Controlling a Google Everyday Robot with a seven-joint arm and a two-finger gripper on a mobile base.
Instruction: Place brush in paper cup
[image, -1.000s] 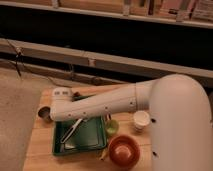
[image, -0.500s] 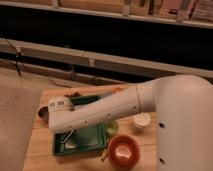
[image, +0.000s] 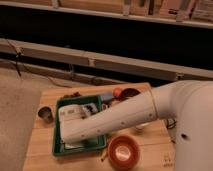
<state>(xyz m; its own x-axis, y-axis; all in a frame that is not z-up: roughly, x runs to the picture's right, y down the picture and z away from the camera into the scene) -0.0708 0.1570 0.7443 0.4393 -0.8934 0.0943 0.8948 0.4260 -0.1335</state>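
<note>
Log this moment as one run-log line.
phase: reaching | gripper: over green tray, fingers hidden | brush: not visible | paper cup: mostly behind arm | orange bowl: front

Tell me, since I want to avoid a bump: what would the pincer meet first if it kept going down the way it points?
Probably the floor of the green tray: the pincer is still above it, mostly hidden behind the arm, so depth is uncertain.
</note>
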